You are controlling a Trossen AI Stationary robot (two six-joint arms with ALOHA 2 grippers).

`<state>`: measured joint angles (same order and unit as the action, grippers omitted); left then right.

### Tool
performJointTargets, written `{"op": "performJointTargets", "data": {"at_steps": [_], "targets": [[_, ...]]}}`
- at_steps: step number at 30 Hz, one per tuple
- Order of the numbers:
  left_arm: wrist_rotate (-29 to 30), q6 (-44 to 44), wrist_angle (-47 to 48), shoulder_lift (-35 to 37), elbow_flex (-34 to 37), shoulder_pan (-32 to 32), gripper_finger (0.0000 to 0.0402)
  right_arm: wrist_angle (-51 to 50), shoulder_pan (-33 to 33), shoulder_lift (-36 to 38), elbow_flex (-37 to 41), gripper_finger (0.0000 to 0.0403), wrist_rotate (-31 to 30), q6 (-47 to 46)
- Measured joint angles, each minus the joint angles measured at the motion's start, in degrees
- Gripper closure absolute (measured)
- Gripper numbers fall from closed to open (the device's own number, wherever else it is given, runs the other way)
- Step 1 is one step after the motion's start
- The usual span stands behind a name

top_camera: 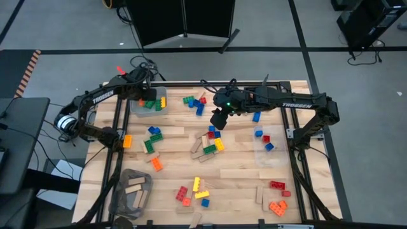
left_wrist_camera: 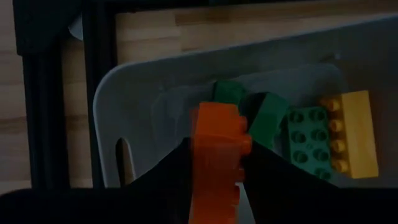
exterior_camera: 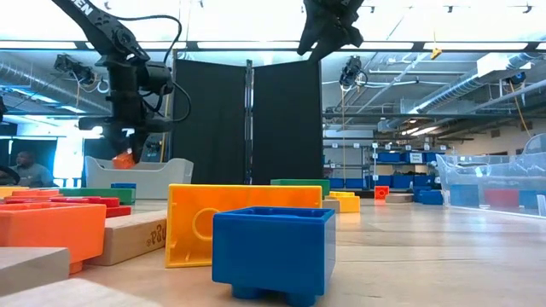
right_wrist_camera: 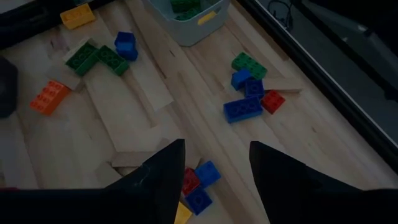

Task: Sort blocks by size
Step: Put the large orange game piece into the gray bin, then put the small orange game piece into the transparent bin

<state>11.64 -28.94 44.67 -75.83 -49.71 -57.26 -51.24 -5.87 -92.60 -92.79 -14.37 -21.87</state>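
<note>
Sorting barely begun
Left jaws [left_wrist_camera: 214,165] clamp an orange brick [left_wrist_camera: 216,155] above the bin [left_wrist_camera: 124,106]; right jaws [right_wrist_camera: 211,162] stand apart, empty; most blocks [top_camera: 210,145] remain on the tabletop [top_camera: 235,191].

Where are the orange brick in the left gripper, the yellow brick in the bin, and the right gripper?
orange brick [left_wrist_camera: 216,140]: left wrist view, on its side face between the fingers.
yellow brick [left_wrist_camera: 356,132]: left wrist view, on its smooth side.
right gripper [right_wrist_camera: 214,163]: right wrist view, midway between its open fingertips, nothing held.
</note>
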Motion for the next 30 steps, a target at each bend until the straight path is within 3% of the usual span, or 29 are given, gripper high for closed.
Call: {"op": "performJointTargets", "data": {"at_steps": [20,26,30], "targets": [[0.2,1.7,-1.4,0.0,-0.1,0.0,0.0252,-1.4,0.1,0.0,0.0,0.0214,0.0,0.5],[-4.5,3.7,-1.7,0.0,-3.6,0.0,0.0252,-7.2,-0.3,0.0,0.0,0.0215,-2.3,-4.0],[-10.7,7.6,-4.3,0.0,-6.1,0.0,0.0252,-11.7,-0.7,0.0,0.0,0.0215,-4.1,-7.9]]}}
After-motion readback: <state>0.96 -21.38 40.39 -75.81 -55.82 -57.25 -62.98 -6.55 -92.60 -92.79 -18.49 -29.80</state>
